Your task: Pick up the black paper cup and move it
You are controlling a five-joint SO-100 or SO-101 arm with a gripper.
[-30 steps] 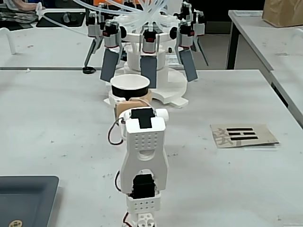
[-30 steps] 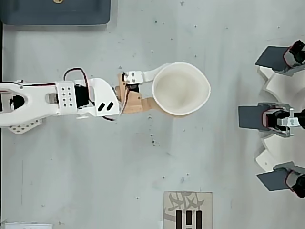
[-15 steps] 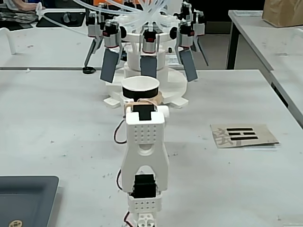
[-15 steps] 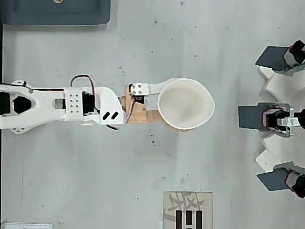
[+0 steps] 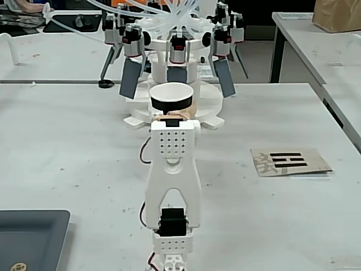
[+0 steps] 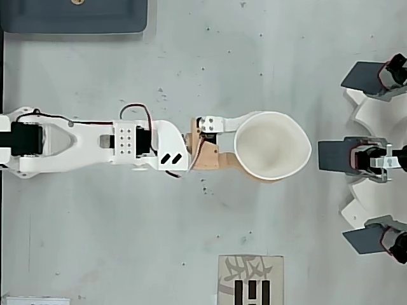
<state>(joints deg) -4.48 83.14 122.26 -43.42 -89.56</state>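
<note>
The black paper cup [image 5: 171,103] [image 6: 272,145] is upright, black outside and white inside, its rim squeezed slightly out of round. My gripper [image 6: 257,147] is shut on it, one white finger along the cup's upper side and a tan finger along its lower side in the overhead view. In the fixed view the gripper [image 5: 172,114] sits behind my white arm, and the cup shows above the arm, held off the table close in front of the white machine. The cup's base is hidden.
A white machine [image 5: 179,62] with dark grey paddles [image 6: 339,155] and clear tubes stands just beyond the cup. A dark tray [image 6: 75,16] [image 5: 31,234] lies near my base. A card with black markings [image 5: 290,161] [image 6: 250,279] lies flat on the table.
My arm has stretched forward, carrying the cup away from my base toward the machine's paddles. The cup has also shifted sideways to line up with the middle paddle.
</note>
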